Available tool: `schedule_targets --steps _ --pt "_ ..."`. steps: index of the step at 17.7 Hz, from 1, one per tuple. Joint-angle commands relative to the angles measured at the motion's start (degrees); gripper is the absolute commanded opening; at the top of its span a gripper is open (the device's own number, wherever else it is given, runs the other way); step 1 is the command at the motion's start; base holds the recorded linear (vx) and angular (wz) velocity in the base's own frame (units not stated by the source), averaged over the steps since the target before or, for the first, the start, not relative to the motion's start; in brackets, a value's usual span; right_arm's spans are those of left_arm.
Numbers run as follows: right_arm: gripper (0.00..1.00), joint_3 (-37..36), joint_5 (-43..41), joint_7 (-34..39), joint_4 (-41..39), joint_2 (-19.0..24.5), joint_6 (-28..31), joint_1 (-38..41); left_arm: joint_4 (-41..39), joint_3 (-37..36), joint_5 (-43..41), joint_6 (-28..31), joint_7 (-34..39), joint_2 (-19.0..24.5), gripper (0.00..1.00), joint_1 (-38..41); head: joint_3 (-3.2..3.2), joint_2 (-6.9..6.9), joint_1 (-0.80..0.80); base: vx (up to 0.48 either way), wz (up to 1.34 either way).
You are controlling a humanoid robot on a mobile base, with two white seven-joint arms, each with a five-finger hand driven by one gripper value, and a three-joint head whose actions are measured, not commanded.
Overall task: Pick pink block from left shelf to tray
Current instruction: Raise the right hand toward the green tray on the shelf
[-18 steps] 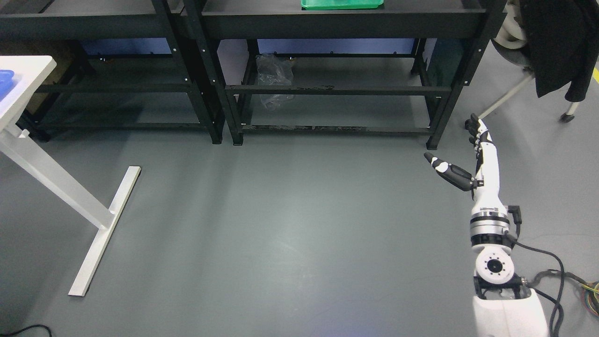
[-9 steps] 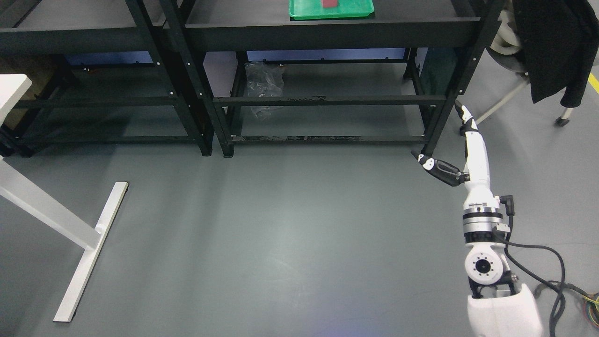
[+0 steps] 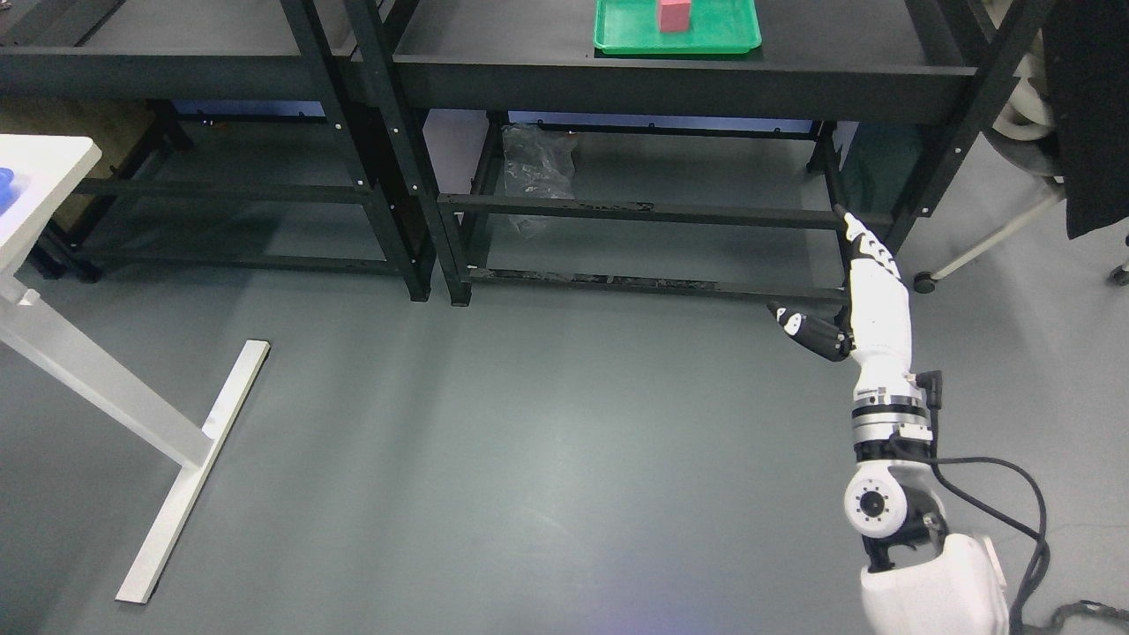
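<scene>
At the far left stands a white table with a slanted leg and a long foot resting on the grey floor. A bit of something blue shows at its left edge, cut off by the frame.

Next along is a black metal shelf, and touching it on the right, a second black shelf. On the lower level of that second shelf, near its left post, lies a crumpled clear plastic bag.

On top of the second shelf sits a green tray, and the pink block stands inside it, about in the middle. The block is cut off by the top of the frame, so which way its long axis runs cannot be told.

Further right, the right robot hand reaches up from the lower right corner on a white arm. It is empty, fingers stretched straight out toward the shelf's lower right corner, thumb splayed off to the left. It hangs above the floor in front of the shelf's right leg, well below the tray.

At the far right edge, a dark garment hangs beside a wheeled chair leg.
</scene>
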Motion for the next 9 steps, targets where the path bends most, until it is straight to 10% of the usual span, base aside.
schedule_targets --steps 1,9 --pt "0.99 3.3 32.7 -0.2 -0.4 -0.4 0.5 0.1 -1.0 0.0 0.0 0.0 0.0 1.0 1.00 1.1 0.00 0.00 0.00 0.182 0.07" --pt "0.99 3.3 32.3 0.0 -0.3 -0.4 2.9 -0.2 -1.0 0.0 0.0 0.0 0.0 1.0 1.00 1.1 0.00 0.00 0.00 0.209 0.05"
